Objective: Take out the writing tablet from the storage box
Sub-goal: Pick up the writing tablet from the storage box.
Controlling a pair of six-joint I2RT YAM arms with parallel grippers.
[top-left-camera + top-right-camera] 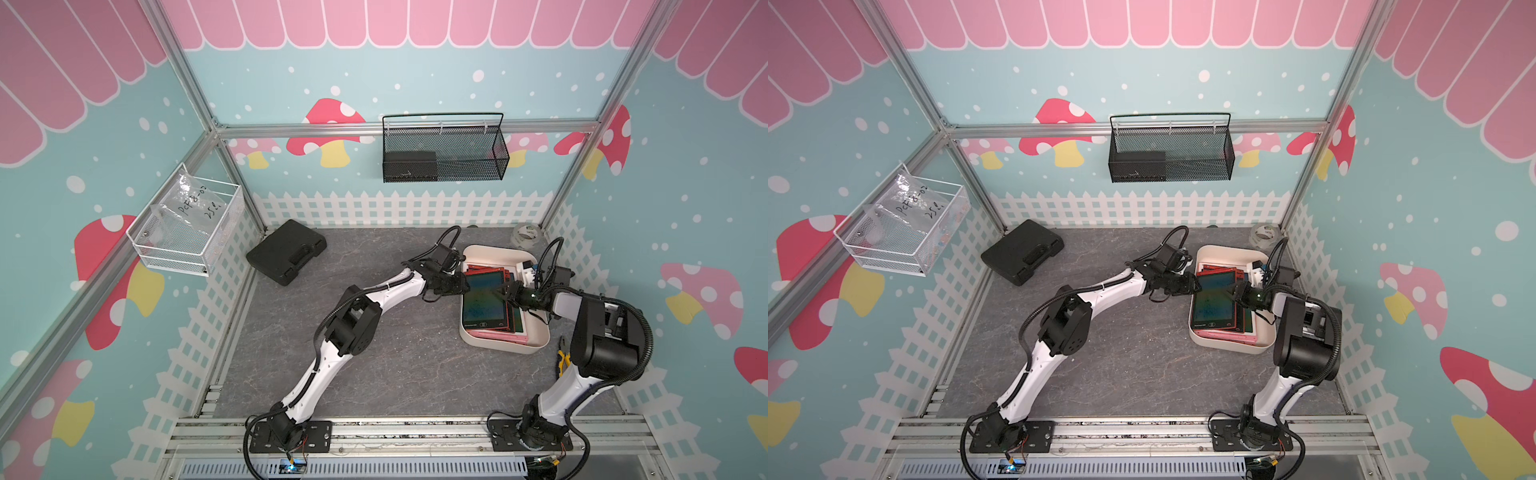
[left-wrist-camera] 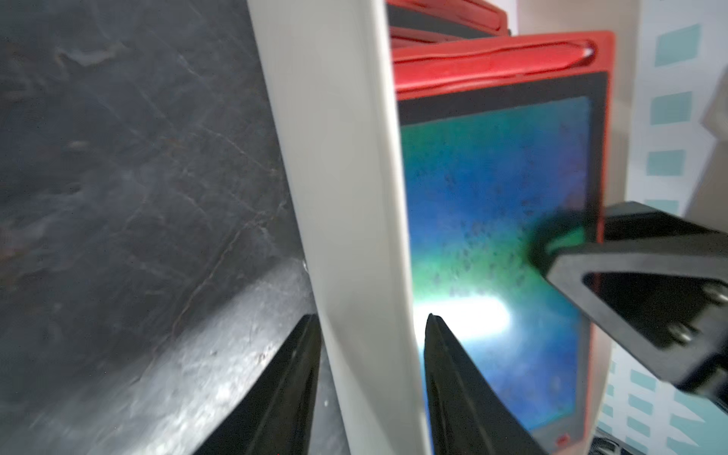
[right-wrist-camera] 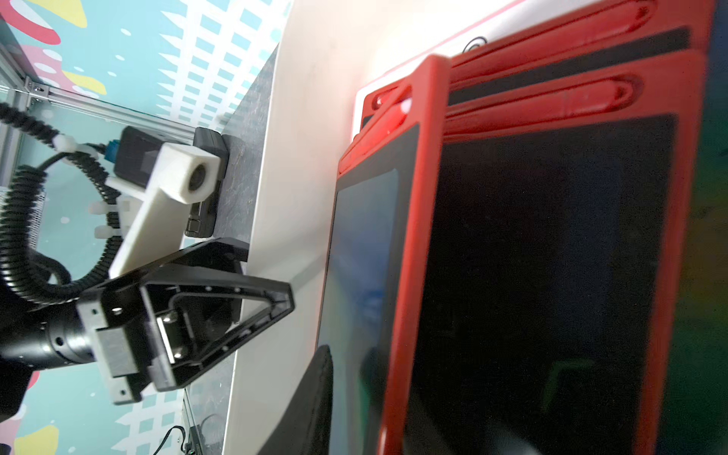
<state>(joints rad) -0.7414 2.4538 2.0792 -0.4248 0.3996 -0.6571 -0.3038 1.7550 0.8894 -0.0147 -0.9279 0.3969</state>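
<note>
The cream-white storage box stands at the table's right, with a stack of red-framed tablets inside. The top writing tablet has a dark blue-green screen and is tipped up along its right edge. My right gripper is part open around that edge, one finger on the screen and the other hidden behind the frame. My left gripper stands open astride the box's left wall, one finger outside and one inside.
More red and pink tablets lie under the top one. A white part sits in the box's back right corner. A black case lies at back left, a tape roll behind the box, yellow pliers by the right arm.
</note>
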